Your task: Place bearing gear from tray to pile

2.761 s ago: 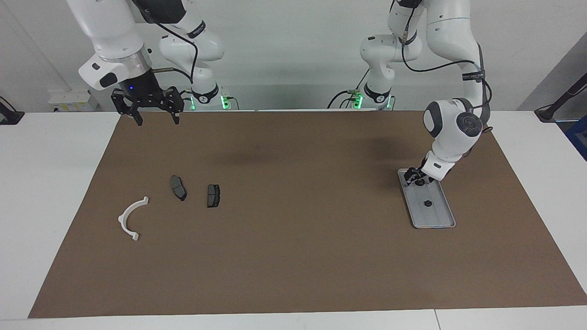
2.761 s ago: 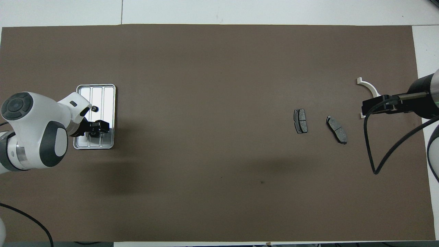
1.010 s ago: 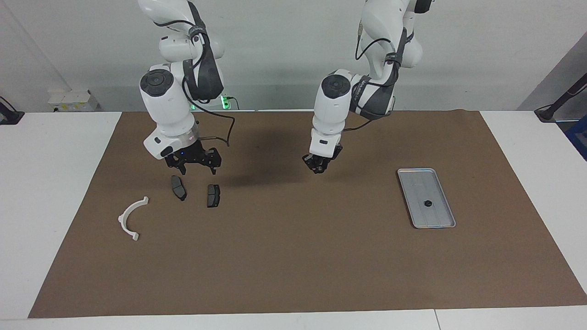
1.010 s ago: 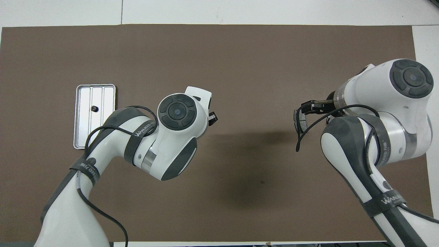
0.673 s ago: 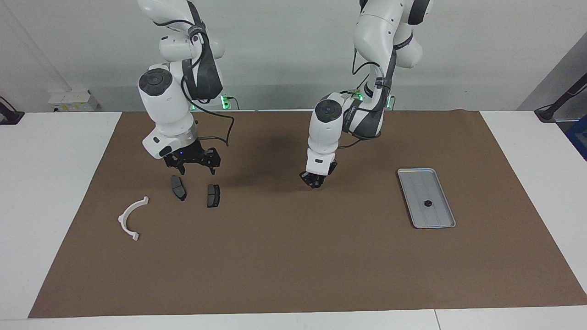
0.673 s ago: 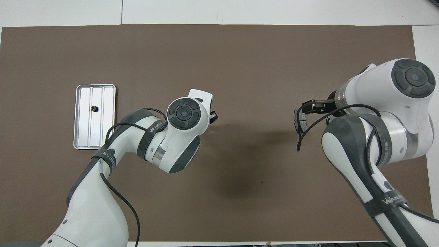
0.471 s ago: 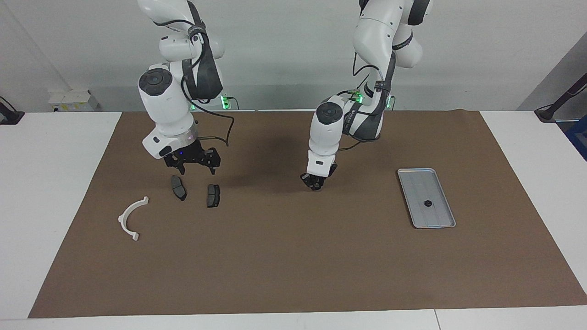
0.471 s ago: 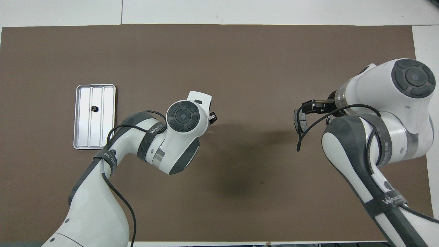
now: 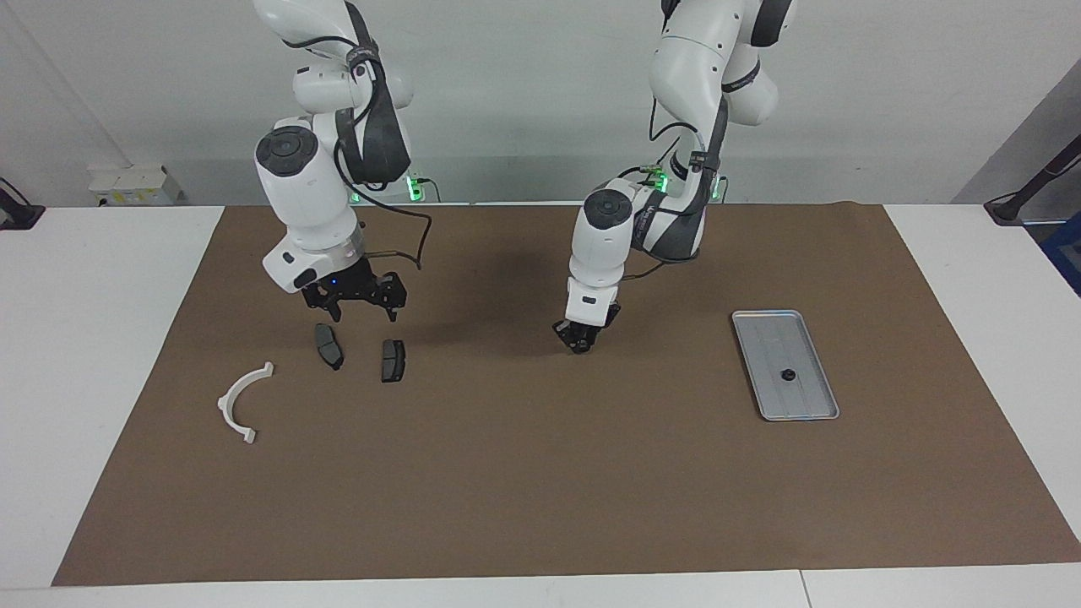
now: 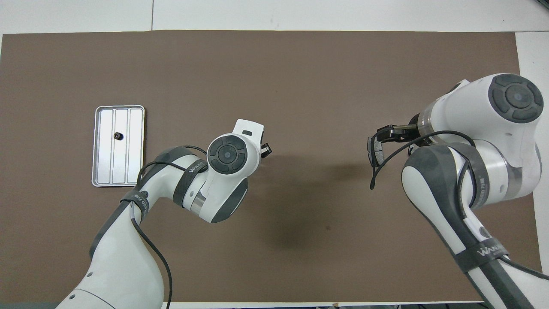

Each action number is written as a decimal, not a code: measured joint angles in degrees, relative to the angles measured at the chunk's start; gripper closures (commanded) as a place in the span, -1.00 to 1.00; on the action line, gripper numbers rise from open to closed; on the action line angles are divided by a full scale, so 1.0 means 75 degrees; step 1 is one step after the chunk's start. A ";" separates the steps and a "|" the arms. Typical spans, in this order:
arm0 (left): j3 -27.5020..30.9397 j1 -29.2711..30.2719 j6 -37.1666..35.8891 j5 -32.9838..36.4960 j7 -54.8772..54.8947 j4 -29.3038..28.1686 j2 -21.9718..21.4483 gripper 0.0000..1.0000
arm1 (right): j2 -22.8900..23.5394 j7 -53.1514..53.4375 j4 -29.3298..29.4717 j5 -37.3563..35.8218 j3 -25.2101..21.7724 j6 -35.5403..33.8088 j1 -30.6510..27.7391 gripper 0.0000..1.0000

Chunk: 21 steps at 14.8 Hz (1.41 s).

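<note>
Lowered slightly toward mid-table is the left end effector (image 9: 579, 340), closed on something unseen; the right end effector (image 9: 355, 296) is held open over the pads (image 9: 328, 346). A premature drop is risked.

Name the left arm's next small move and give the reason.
Probably lower the left gripper onto the brown mat and release there: it hangs low at mid-table, short of the brake pads, over which the open right gripper hovers. One gear lies in the tray.

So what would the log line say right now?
left gripper: low over mat centre | right gripper: open above pads | tray: one gear
</note>
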 measured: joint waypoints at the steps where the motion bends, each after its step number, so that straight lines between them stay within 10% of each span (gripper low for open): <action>1: 0.0000 0.0000 0.0005 0.0002 0.0000 -0.0003 0.0001 -1.00 | 0.0000 0.0003 0.0000 0.0000 0.0001 0.0000 0.0000 -1.00; 6: 0.0194 0.0226 -0.0628 0.0061 0.0568 0.0278 -0.0169 -1.00 | -0.0001 0.0482 0.0002 0.0014 0.0018 0.0000 0.0133 -1.00; 12: 0.0360 0.3329 -0.3152 0.0130 0.5593 0.0976 -0.1943 -0.84 | 0.0137 0.3313 0.0029 0.0021 0.0057 0.0612 0.1643 -1.00; 21: 0.0186 0.4714 -0.1351 -0.0109 0.7668 0.0317 -0.0838 -0.69 | 0.1825 0.6170 0.1139 -0.0001 0.0048 0.1042 0.3587 -1.00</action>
